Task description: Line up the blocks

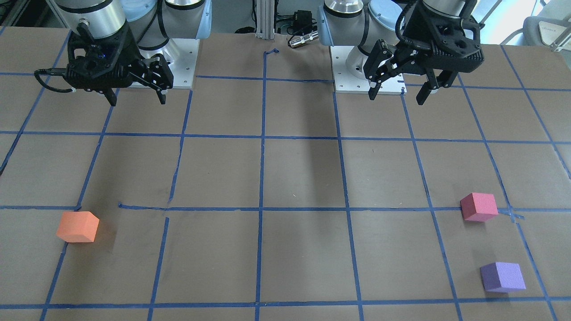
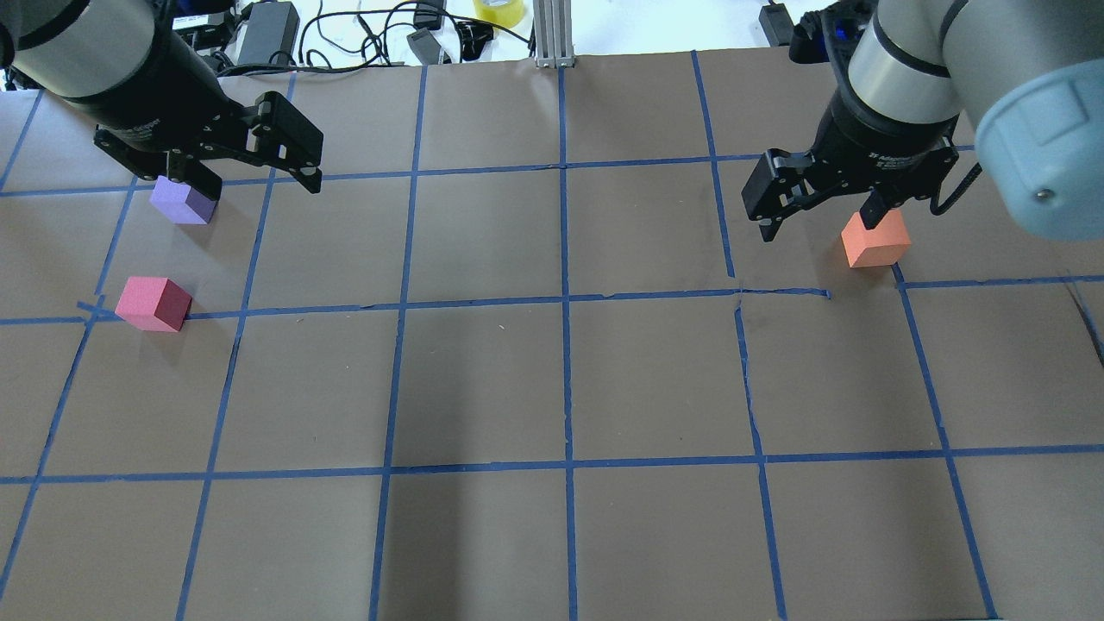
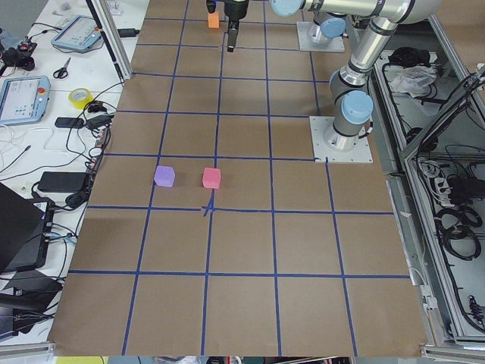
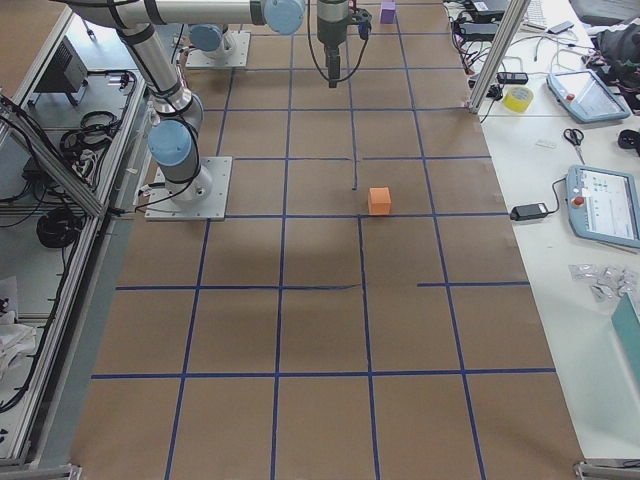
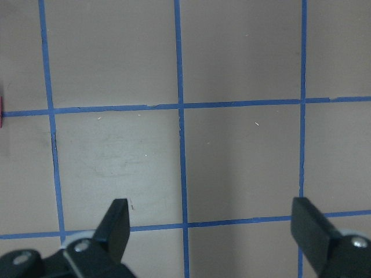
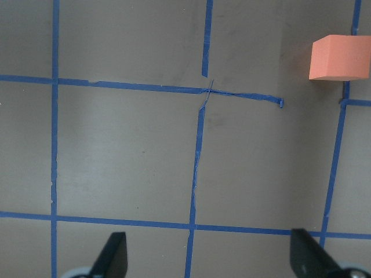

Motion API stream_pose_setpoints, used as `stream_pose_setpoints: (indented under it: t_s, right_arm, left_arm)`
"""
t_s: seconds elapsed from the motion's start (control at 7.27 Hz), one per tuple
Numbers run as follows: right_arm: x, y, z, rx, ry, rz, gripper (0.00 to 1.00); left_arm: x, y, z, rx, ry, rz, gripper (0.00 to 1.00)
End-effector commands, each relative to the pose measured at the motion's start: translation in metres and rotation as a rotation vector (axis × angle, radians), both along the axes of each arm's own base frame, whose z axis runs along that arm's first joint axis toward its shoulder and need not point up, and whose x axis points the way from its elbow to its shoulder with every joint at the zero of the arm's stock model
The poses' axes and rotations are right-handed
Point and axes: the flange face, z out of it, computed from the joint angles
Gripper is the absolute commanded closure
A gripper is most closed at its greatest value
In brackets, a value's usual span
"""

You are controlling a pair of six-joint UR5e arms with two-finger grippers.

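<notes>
Near the operators' side, the small orange foam cube (image 1: 78, 226) sits far from the pinkish-red foam cube (image 1: 478, 207) and purple foam cube (image 1: 502, 277). The left gripper (image 1: 397, 97) and right gripper (image 1: 137, 100) hang spread, empty; off-centre descents could shove cubes askew.

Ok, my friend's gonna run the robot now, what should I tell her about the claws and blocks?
Left gripper: open, empty, raised near the base.
Right gripper: open, empty, raised near the base.
Orange block: alone on the robot's right side.
Pinkish-red block and purple block: on its left side, not touching.
Done: nothing lined up yet.
Left: bring all three into one line.
</notes>
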Motion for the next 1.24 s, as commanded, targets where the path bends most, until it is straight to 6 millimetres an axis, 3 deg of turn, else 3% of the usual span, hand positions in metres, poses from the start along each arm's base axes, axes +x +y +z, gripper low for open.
stream_pose_setpoints:
  t_s: [0.0, 0.41, 1.1]
  right_arm:
    - [-0.001, 0.0, 0.0, 0.002, 0.002, -0.003, 0.0]
    - [-0.001, -0.001, -0.004, 0.011, 0.005, -0.003, 0.0]
    - [-0.003, -0.002, -0.003, -0.003, 0.019, -0.005, 0.0]
  left_arm:
    - [0.0, 0.001, -0.004, 0.008, -0.001, -0.001, 0.0]
    - [-0.009, 0.011, -0.001, 0.001, -0.009, -0.019, 0.0]
    - [-0.016, 0.005, -0.012, 0.016, -0.012, -0.116, 0.0]
